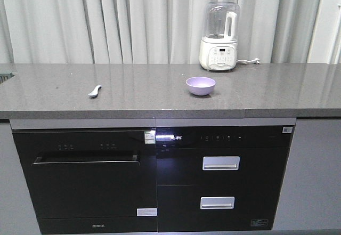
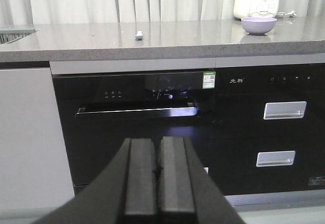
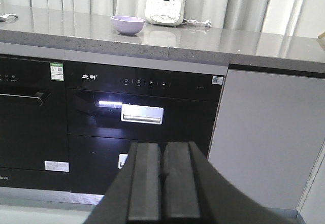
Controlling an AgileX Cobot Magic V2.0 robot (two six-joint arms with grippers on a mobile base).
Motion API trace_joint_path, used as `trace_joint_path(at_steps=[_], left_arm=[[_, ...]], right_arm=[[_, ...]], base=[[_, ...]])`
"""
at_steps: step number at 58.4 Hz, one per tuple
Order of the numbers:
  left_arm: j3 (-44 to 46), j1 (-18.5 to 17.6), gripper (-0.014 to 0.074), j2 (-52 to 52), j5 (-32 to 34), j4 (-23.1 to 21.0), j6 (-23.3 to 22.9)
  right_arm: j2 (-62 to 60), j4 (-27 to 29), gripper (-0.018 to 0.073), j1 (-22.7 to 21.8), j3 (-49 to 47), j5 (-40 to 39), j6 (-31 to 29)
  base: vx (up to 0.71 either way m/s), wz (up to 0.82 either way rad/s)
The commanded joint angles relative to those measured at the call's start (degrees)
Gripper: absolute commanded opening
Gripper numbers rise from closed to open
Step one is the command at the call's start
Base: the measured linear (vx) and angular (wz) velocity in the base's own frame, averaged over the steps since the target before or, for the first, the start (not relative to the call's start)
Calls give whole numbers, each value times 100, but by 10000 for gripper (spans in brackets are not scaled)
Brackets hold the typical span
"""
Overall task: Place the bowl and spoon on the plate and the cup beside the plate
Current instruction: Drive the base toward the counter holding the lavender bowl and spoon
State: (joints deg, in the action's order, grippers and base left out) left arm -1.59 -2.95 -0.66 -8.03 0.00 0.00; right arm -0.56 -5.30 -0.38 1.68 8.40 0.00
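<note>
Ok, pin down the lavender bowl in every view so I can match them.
Front view: bowl, right of centre on the counter.
Left wrist: bowl, upper right.
Right wrist: bowl, upper left of centre.
Shared landmark: white blender standing just behind the bowl.

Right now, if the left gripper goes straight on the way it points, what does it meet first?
Probably the black appliance door, near its long handle. The left gripper, jaws shut, aims below the countertop, not at the spoon. Nothing shows between, but depth is unclear.
</note>
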Motion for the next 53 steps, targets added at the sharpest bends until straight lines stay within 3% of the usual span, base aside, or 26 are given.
trace_joint_path(at_steps=[1, 53], left_arm=[[-151, 15, -6, -71, 490, -84, 0], [-151, 15, -6, -71, 490, -84, 0]], right_arm=[[-93, -25, -9, -31, 100, -472, -40], [-93, -25, -9, -31, 100, -472, -40]], base=[[0, 0], [0, 0]])
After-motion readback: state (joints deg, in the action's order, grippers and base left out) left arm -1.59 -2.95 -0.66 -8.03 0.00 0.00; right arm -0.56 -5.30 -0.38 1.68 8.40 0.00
